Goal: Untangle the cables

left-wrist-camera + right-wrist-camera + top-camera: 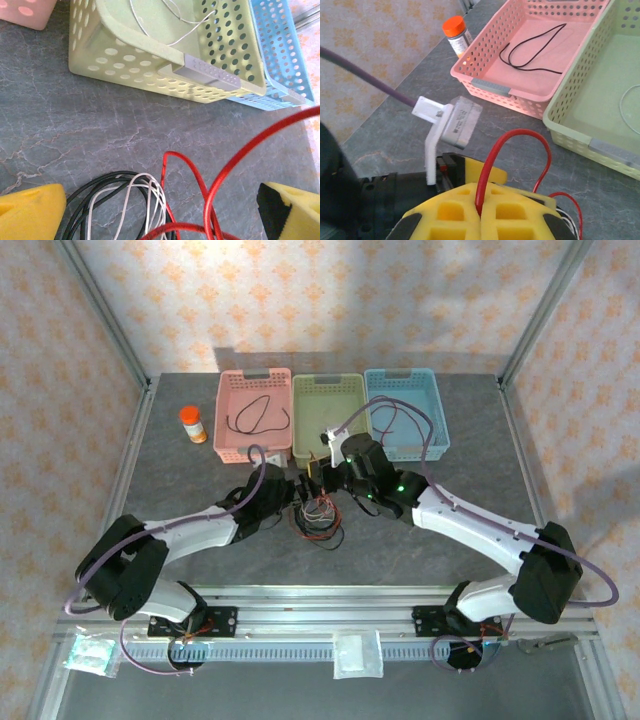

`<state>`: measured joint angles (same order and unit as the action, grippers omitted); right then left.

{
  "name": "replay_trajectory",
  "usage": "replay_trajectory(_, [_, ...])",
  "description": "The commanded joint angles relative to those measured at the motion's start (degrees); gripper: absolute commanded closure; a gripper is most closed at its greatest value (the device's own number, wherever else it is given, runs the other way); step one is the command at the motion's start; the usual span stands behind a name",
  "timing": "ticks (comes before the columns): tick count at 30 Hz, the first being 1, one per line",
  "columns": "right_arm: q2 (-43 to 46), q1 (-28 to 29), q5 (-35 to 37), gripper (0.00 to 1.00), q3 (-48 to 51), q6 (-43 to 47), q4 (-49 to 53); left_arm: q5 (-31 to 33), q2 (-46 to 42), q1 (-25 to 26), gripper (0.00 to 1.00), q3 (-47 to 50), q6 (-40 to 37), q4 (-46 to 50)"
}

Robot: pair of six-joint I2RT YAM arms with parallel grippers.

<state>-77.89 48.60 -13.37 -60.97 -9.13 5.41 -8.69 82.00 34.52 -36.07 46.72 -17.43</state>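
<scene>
Well left of the left claw (288, 502), leave the orange bottle (193, 424) out of it. Beyond that claw, note the pink basket (254, 375) with a black cable inside. With the left claw spread wide and low over the cables (318, 517), black and white loops between its yellow fingers (30, 210), close on that bundle and pin it to the table (180, 480). With the right claw (481, 210) clamped shut on the red cable (520, 135), lift slowly, up and away from the left claw, and pause if a loop snags. Ahead of the right claw, pass the green basket (328, 380), which holds a white cable, and probably aim for the blue basket (405, 373) farther right.
</scene>
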Motion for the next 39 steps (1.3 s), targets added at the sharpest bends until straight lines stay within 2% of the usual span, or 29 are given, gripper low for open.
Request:
replay_trajectory(1, [1.9,0.2,-3.1,1.0,-1.2,0.9,0.3,1.3,2.3,0.5,0.01,-2.7,0.8,-1.5])
replay_trajectory(9, [5.2,0.2,-1.3,1.0,-1.9,0.7,-0.1,1.8,5.9,0.5,0.01,-4.3,-0.1,2.5])
replay_trajectory(18, [8.9,0.2,-3.5,1.0,-5.5,0.1,-1.3,0.3,9.4,0.5,0.02,-2.8,-0.1,1.7])
replay_trajectory(39, [14.9,0.1,7.8,1.0,-18.8,8.4,7.3,-0.4,11.9,0.5,0.03,-0.7,0.3,-0.2])
